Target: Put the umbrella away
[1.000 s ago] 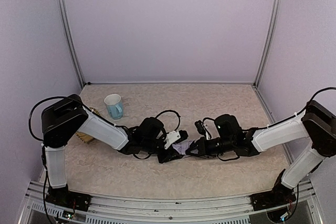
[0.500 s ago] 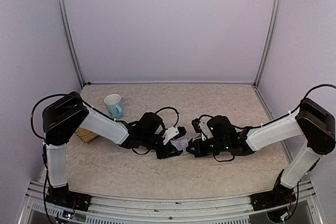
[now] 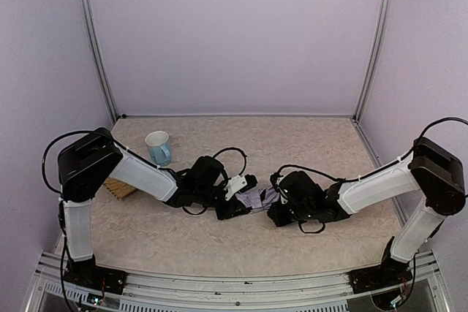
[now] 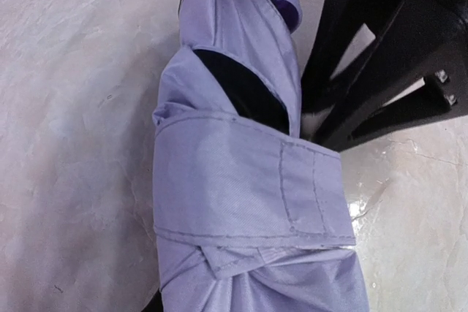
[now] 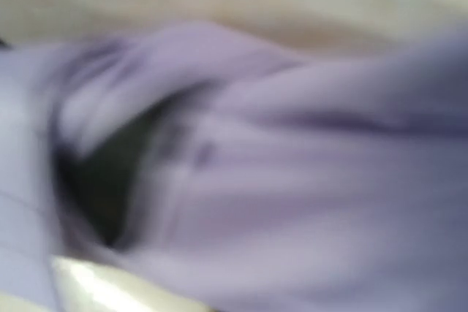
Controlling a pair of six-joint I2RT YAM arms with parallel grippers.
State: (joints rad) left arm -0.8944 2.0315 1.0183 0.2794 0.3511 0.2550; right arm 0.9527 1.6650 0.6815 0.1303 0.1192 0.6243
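The umbrella [image 3: 254,197] lies folded on the table's middle, between my two grippers. In the left wrist view the umbrella [image 4: 219,268] is a pale lavender bundle with black lining showing near its far end, and a lavender strap [image 4: 241,180] is wrapped around it. My left gripper [image 3: 235,204] holds its near end, with the fingers hidden under the fabric. My right gripper [image 3: 276,207] is pressed against the other end. One of its black fingers [image 4: 344,85] touches the bundle beside the strap. The right wrist view shows blurred lavender fabric [image 5: 292,202].
A pale blue mug [image 3: 158,147] stands at the back left of the table. A brown wooden object [image 3: 117,189] lies under the left arm near the left wall. Metal frame posts rise at both back corners.
The right arm has lowered its gripper at the umbrella. The left gripper has shifted slightly back with the umbrella's near end. The mug has not moved.
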